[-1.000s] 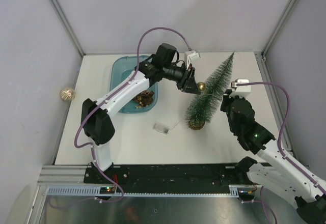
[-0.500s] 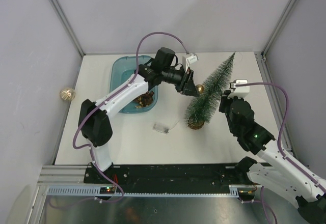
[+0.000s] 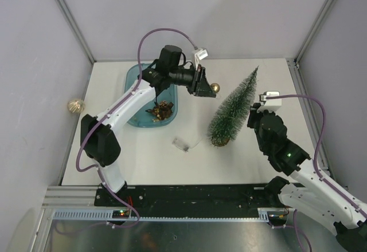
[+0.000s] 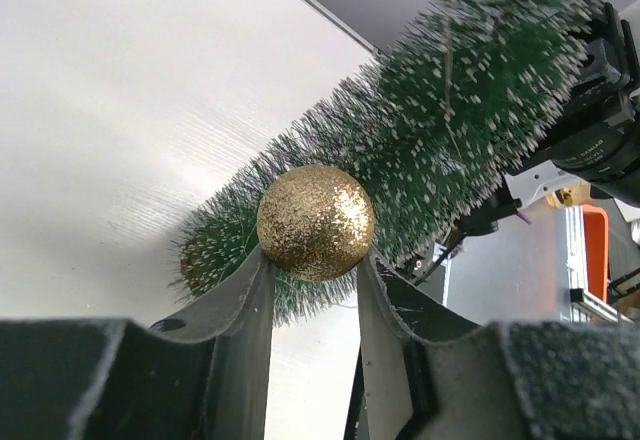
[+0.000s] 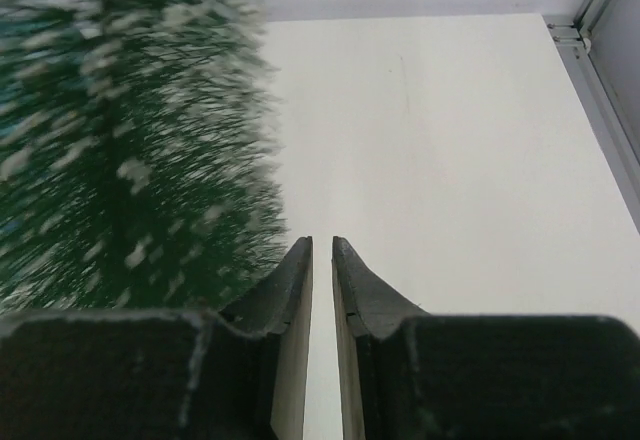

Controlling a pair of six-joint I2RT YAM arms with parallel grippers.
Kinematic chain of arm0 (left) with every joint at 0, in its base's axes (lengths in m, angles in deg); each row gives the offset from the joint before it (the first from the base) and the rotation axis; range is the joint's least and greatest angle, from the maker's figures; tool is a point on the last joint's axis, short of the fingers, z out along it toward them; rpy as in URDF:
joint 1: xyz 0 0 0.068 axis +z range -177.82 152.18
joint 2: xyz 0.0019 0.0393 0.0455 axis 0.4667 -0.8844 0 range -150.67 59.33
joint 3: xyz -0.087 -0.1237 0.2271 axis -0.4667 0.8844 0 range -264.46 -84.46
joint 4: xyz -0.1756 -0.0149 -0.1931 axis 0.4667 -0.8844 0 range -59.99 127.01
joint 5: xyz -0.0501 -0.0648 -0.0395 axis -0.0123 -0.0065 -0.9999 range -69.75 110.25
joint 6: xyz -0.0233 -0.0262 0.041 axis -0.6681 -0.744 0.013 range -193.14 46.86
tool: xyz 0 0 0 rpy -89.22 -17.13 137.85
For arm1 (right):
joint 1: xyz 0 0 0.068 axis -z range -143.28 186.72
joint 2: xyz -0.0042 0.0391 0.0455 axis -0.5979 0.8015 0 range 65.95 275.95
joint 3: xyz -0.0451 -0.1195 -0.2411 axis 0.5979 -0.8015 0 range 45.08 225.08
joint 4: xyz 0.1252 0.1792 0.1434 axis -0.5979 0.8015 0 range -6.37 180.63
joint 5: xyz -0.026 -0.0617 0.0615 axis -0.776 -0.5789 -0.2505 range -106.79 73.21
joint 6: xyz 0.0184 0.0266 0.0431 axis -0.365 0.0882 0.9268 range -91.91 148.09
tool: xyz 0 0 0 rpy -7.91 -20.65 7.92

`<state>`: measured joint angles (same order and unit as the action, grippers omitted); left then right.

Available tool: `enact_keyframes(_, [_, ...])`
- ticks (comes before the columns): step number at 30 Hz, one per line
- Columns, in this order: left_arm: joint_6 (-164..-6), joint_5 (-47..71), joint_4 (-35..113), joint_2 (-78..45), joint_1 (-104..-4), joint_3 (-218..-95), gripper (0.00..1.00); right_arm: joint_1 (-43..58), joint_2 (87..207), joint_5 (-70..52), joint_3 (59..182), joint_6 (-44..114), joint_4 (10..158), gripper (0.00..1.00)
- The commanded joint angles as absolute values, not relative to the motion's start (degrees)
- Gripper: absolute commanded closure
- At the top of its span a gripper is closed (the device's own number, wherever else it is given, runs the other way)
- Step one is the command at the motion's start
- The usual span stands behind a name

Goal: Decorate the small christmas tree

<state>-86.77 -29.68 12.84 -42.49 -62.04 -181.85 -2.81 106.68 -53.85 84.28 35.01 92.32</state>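
The small christmas tree [image 3: 232, 107] stands on its brown base [image 3: 221, 141] right of the table's middle, its tip leaning toward the back right. It fills the background of the left wrist view [image 4: 450, 130] and shows as a blur at the left of the right wrist view [image 5: 120, 130]. My left gripper [image 3: 206, 87] is shut on a gold glitter ball [image 3: 215, 87], pinched between the fingertips [image 4: 262, 260], a little left of the tree's upper half and not touching it. My right gripper [image 5: 322, 245] sits just right of the tree, with only a narrow gap between its jaws and nothing in it.
A blue tray [image 3: 135, 91] at the back left holds brownish ornaments [image 3: 160, 110]. A small clear piece [image 3: 181, 144] lies on the table left of the tree's base. Another gold ball [image 3: 75, 105] lies off the table's left edge. The metal frame runs along the right side.
My left gripper has drawn back to the left and away from the tree with the gold ball still in it. The tree's tip has shifted slightly. The right jaws have narrowed.
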Motion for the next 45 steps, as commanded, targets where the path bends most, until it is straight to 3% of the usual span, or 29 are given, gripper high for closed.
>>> enact_keyframes(1, [-88.7,-31.7,15.8,-40.0,-61.9,-182.2,0.67,-3.0,105.1,-56.0,84.2,34.6,90.2,0.82])
enact_keyframes(3, [-89.1,-32.0,16.5,-40.3,-61.9,-182.0,0.67,-2.4,104.1,-55.7,84.1,34.2,89.2,0.80])
enact_keyframes(8, [-90.8,-35.2,19.1,-41.3,-61.8,-181.5,0.67,1.6,103.1,-50.0,84.1,35.4,86.6,0.63])
enact_keyframes(12, [-91.5,-37.1,21.7,-42.4,-61.7,-180.7,0.66,5.7,104.2,-43.3,84.1,37.7,84.5,0.58])
enact_keyframes(26, [-96.1,-45.1,32.2,-47.3,-61.2,-177.5,0.66,14.4,106.1,-33.3,81.1,45.9,79.4,0.57])
enact_keyframes(45, [-100.5,-45.3,36.3,-47.4,-61.0,-175.8,0.61,15.0,105.7,-31.6,80.5,46.2,80.1,0.62])
